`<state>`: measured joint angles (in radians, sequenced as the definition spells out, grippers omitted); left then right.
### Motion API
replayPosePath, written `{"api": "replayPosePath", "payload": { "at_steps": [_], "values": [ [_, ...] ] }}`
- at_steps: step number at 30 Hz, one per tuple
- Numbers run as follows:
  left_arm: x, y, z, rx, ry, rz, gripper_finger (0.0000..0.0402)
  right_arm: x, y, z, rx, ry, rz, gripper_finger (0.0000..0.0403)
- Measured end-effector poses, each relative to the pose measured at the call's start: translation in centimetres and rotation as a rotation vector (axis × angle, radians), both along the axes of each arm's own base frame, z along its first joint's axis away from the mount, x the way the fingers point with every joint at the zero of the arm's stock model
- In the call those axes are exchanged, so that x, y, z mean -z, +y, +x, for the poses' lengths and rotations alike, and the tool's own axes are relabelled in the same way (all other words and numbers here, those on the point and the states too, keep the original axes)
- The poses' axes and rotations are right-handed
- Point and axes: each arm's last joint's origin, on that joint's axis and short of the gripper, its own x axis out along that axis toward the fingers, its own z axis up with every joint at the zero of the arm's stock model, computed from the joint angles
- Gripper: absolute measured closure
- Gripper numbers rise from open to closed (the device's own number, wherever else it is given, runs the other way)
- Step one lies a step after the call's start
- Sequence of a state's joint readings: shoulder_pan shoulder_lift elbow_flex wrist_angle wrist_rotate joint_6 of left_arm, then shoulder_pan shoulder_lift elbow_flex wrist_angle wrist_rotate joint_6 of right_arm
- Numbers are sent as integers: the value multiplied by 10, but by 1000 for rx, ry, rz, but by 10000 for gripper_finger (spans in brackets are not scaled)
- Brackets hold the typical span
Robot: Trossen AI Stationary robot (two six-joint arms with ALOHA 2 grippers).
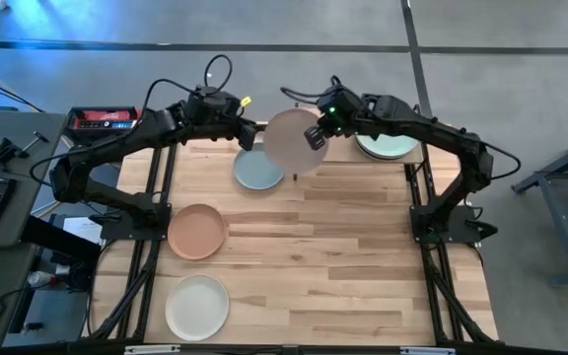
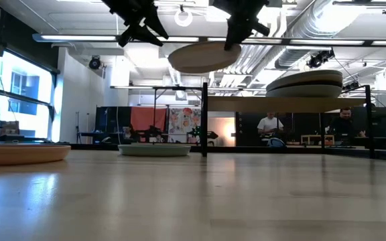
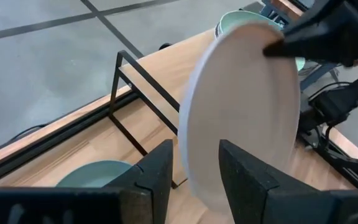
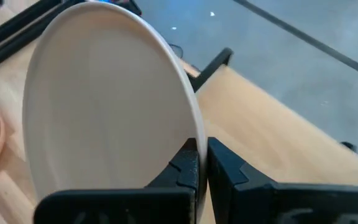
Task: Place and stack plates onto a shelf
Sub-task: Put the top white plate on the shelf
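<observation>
My right gripper (image 1: 316,135) is shut on a pinkish-beige plate (image 1: 290,141), which hangs high over the table's far edge, just left of the shelf (image 2: 280,104). The shelf's light-wood board on black posts carries a stack of plates (image 2: 305,83) with a mint green one (image 1: 388,148) on top. My left gripper (image 1: 248,135) is open just left of the held plate. In the left wrist view its fingers stand either side of the near rim (image 3: 188,134) without touching. A light blue plate (image 1: 256,173) lies flat on the table below. My right gripper (image 4: 202,144) pinches the plate's rim (image 4: 194,124) on the side toward the shelf, between its two fingers, one on each face. The fingers (image 2: 232,41) come at it from the table's right, slanting down. The plate (image 2: 203,57) is lifted clear, nearly level, slightly tilted.
A terracotta plate (image 1: 197,231) and a cream plate (image 1: 196,307) lie flat on the table's left side. The shelf's black post (image 2: 205,120) stands below the held plate. The slatted table's middle and right (image 1: 363,256) are bare wood. People sit in the room beyond (image 2: 270,124).
</observation>
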<state>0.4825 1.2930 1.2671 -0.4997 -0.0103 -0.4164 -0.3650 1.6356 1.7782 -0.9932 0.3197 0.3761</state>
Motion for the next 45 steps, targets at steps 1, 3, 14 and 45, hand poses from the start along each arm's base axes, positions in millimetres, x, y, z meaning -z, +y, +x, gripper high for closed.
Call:
{"api": "replayPosePath", "payload": {
  "at_steps": [1, 3, 14, 45],
  "values": [
    [0, 1, 0, 0, -3, 0, 284, -3, -2, -5, 10, 0, -13, 403],
    [-1, 1, 0, 0, -7, 3, 284, -10, -7, -15, 44, 1, -39, 403],
    [-5, 2, 2, -1, -49, 25, 284, -19, -54, -59, 148, 77, -82, 403],
    [-5, 1, 2, -3, -45, 24, 284, 23, -63, -58, 238, 156, 152, 403]
  ]
}}
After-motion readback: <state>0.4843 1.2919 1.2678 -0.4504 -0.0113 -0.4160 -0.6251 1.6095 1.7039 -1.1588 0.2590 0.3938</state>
